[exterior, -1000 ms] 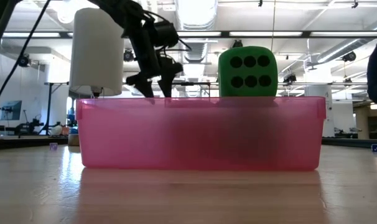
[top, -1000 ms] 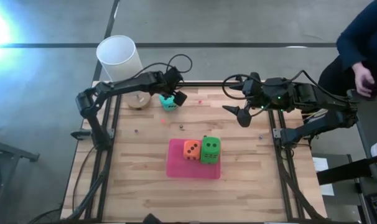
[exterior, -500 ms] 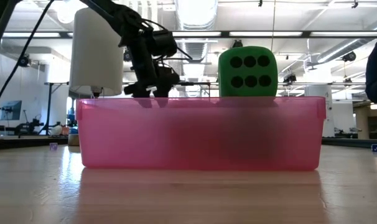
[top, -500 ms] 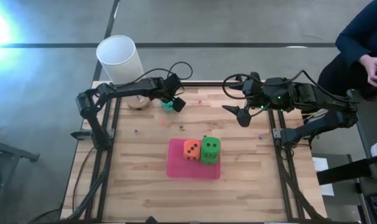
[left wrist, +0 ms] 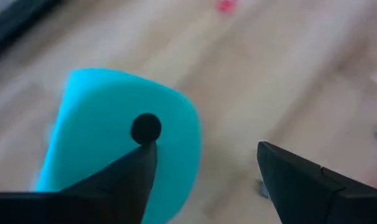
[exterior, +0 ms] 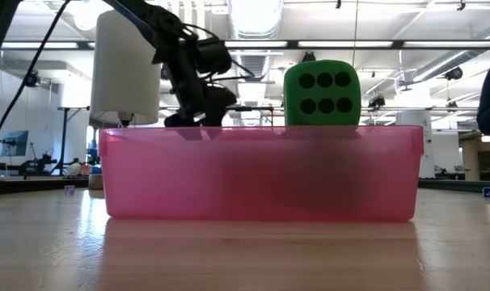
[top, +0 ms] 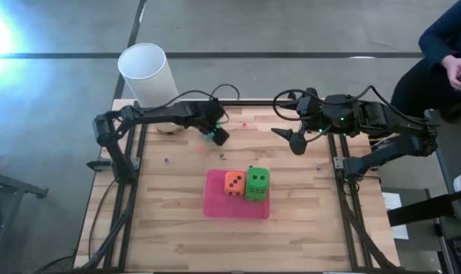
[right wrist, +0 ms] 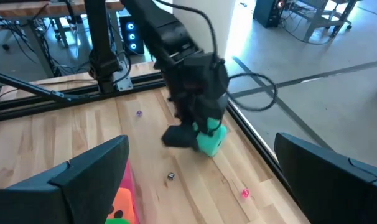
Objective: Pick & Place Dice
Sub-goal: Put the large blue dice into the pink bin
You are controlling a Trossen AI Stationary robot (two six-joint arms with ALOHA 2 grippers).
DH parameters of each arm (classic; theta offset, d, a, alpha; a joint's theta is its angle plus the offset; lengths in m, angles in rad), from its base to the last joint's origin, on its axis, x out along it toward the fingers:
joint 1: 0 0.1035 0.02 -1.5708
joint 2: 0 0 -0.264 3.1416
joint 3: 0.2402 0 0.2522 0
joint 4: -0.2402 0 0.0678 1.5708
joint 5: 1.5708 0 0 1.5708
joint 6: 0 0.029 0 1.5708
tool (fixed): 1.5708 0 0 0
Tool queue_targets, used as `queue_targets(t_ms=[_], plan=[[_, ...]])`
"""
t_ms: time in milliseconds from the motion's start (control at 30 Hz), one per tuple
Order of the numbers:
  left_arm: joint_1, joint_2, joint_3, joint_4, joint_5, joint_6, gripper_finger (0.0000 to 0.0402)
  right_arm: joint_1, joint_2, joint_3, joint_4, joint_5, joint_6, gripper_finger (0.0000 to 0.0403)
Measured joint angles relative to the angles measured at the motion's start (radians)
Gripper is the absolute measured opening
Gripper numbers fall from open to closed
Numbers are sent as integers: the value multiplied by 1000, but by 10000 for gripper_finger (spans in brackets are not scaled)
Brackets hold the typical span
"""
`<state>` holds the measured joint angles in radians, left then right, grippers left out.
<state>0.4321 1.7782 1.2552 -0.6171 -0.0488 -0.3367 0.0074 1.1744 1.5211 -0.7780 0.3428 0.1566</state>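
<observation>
The teal die (left wrist: 107, 137) lies on the table at the far left-centre. My left gripper (top: 214, 133) stands open right over it, pointing steeply down. One finger (left wrist: 123, 180) shows in front of the die's pip face and the other (left wrist: 300, 180) over bare wood beside it. From the right wrist view the die (right wrist: 211, 140) pokes out beside that gripper (right wrist: 182, 134). An orange die (top: 233, 183) and a green die (top: 256, 183) sit in the pink tray (top: 215, 204). My right gripper (top: 295, 143) hangs open above the table's far right, holding nothing. My left gripper comes at the teal die from above, slanting. One finger overlaps the die's edge (left wrist: 170, 155) in the wrist view. Whether that finger touches the die I cannot tell. The die rests on the table.
A tall white cup (top: 145, 72) stands at the far left corner, with a round wooden disc (top: 166, 126) beside it. Tiny coloured bits (top: 166, 160) lie scattered on the wood. In the low view the pink tray (exterior: 257, 174) fills the foreground. A person (top: 447, 53) is beyond the far right corner.
My left gripper has sunk and moved toward the table's near edge, onto the teal die, which it now largely covers in the high view. In the low view its fingers have dropped behind the pink tray's rim. The die has shifted a little.
</observation>
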Motion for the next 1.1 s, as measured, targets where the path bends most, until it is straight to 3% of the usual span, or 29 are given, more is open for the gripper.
queue_targets(t_ms=[167, 333, 1100], plan=[[-58, 7, 0, 0, 100, 21, 290, 0, 0, 0, 0, 0, 0, 400], [-87, 1, 17, 2, 113, 23, 295, 0, 0, 0, 2, 0, 0, 400], [21, -66, 65, -67, 47, -2, 302, 1, 0, 0, 3, -2, 8, 400]])
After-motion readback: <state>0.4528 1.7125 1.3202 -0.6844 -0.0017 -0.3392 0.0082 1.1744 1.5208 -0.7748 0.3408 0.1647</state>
